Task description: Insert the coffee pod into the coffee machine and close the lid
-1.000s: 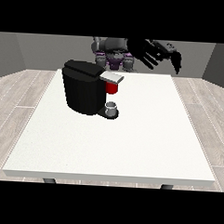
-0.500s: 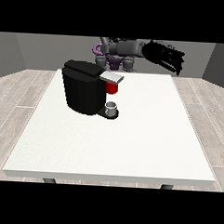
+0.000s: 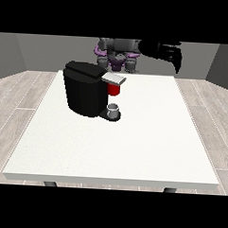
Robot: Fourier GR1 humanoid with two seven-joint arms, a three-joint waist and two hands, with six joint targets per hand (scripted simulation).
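A black coffee machine [image 3: 85, 89] stands on the white table [image 3: 133, 145], left of centre. Its grey lid [image 3: 113, 78] lies flat over a red part [image 3: 114, 90] at the brew head. A small grey cup [image 3: 114, 109] sits on the machine's drip base. The hand at the view's right [image 3: 169, 53] hangs in the air above the table's far right edge, well away from the machine, its fingers curled downward with nothing in them. No hand shows at the view's left. I see no separate coffee pod.
The robot's torso [image 3: 118, 53] stands behind the table's far edge. Wooden floor [image 3: 22, 97] surrounds the table on both sides.
The hand at the view's right has drawn back towards the robot and risen slightly. The machine, lid and cup have not moved.
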